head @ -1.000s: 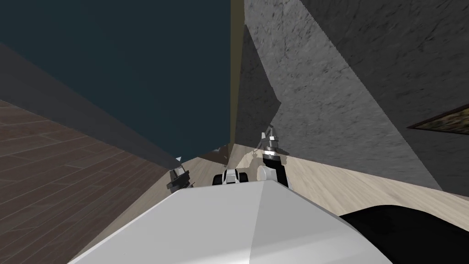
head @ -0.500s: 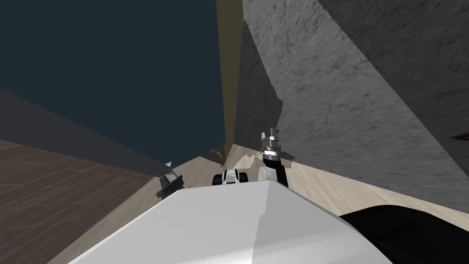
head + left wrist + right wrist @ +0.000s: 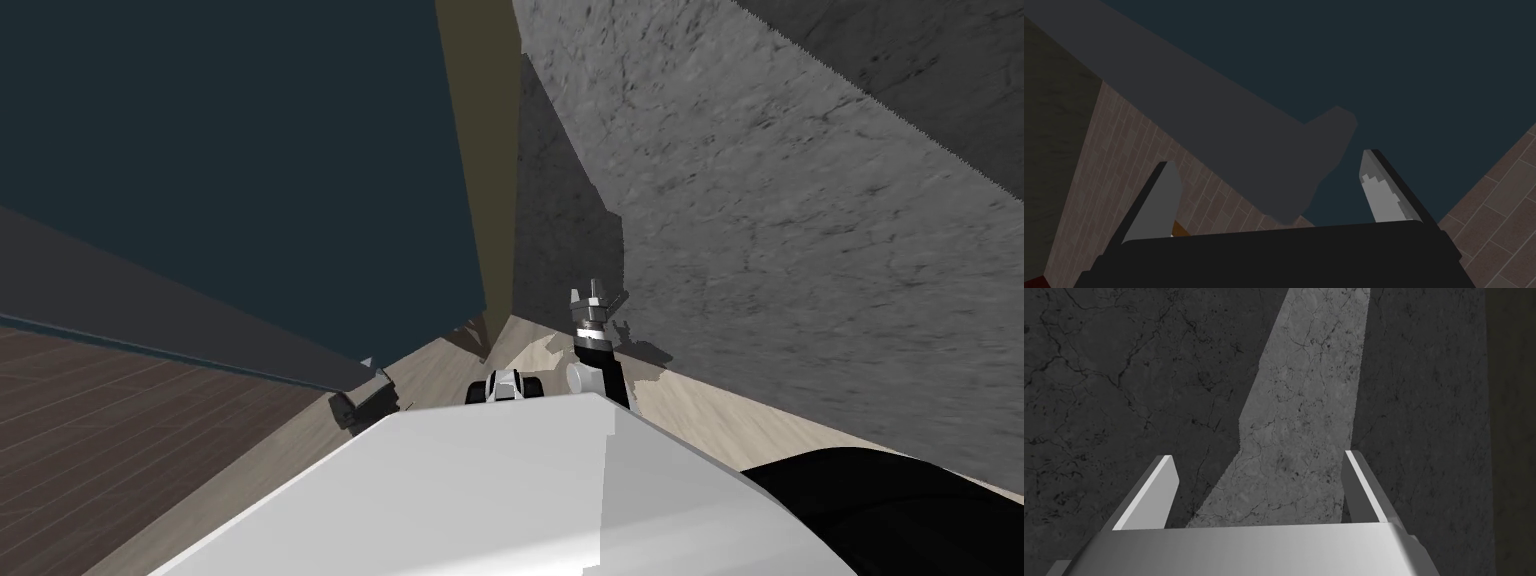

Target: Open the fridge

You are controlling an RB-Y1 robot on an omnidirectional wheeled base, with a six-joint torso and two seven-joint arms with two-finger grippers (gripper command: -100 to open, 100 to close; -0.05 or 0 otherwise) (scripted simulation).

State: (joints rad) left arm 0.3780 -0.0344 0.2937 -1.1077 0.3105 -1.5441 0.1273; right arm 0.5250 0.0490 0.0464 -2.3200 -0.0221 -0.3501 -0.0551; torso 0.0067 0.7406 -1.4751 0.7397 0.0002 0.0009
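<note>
— What stands ahead of the left gripper [image 3: 1266, 159]?
— A dark blue panel [image 3: 250, 150] with a dark grey band [image 3: 180, 320] along its lower edge. The spread fingers point straight at it, close.
— And the right gripper [image 3: 1257, 455]?
— It faces a grey stone wall [image 3: 800, 250], near, with its fingers apart.
— Any way through?
— Only a narrow olive strip [image 3: 488, 150] separates panel and wall. Pale floor [image 3: 700, 410] lies bare under the right arm, and dark wood floor [image 3: 120, 420] lies beside the band.

The fridge [image 3: 250, 150] — a flat dark blue-grey face, grey band [image 3: 150, 300] beneath — rises close at left.
</note>
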